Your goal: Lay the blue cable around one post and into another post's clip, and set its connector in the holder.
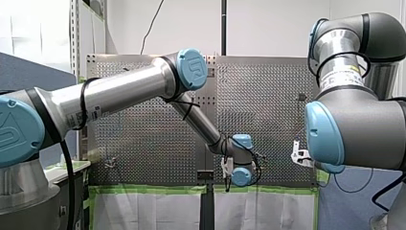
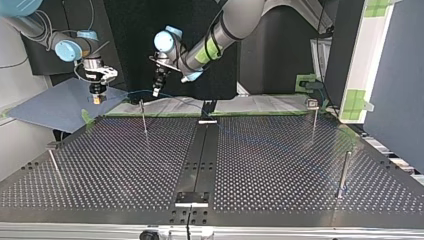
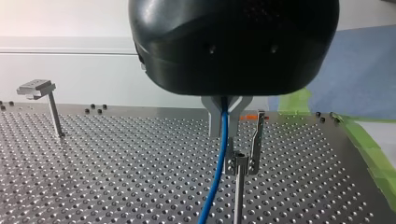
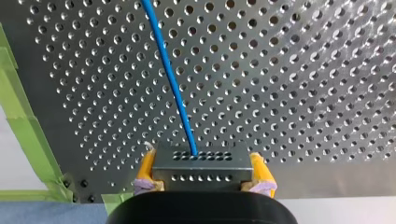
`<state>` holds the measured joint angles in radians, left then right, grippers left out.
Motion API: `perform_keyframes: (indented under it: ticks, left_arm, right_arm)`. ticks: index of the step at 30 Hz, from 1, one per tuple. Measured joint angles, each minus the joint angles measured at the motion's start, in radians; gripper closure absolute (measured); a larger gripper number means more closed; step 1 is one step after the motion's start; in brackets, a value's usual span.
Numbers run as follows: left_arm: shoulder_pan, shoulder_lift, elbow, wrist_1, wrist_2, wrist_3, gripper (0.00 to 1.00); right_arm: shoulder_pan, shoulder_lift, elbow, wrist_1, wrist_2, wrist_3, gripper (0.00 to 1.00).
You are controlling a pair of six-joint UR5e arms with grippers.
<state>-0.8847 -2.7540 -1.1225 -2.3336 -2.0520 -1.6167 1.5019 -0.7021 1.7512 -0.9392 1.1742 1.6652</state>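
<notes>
one perforated metal table (image 2: 280, 165). four thin upright metal posts (image 2: 144, 119) (image 2: 314, 125) (image 2: 344, 172) (image 2: 56, 165). one thin blue cable (image 3: 219, 163). one grey rectangular connector block (image 4: 201, 161). two silver-and-blue robot arms, my left arm (image 1: 119, 91) and my right arm (image 1: 354, 124). two two-fingered grippers, my left gripper (image 3: 225, 123) and my right gripper (image 4: 204, 171). one flat blue sheet (image 2: 55, 107). one black strip (image 2: 202, 150) down the table's middle.
</notes>
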Motion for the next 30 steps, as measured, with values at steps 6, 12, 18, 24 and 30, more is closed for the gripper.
perform_keyframes:
  ticks: [6,12,18,24,30]
  left_arm:
    - [0.009,-0.003,0.004,0.004,0.016,-0.028,1.0]
    - [0.017,-0.037,0.037,-0.022,0.024,-0.07,1.0]
    - [0.023,-0.063,0.087,-0.048,0.032,-0.107,1.0]
    - [0.038,-0.066,0.111,-0.068,0.055,-0.121,1.0]
    - [0.053,-0.066,0.113,-0.073,0.077,-0.127,1.0]
  right_arm:
    - [0.004,0.0,0.0,-0.002,-0.017,-0.006,1.0]
    - [0.005,0.0,0.0,0.0,-0.023,-0.004,1.0]
    - [-0.004,0.0,0.0,0.003,-0.02,-0.001,1.0]
    - [-0.009,0.0,0.0,0.009,-0.015,-0.001,1.0]
    - [-0.01,0.0,0.0,0.012,-0.012,0.001,1.0]
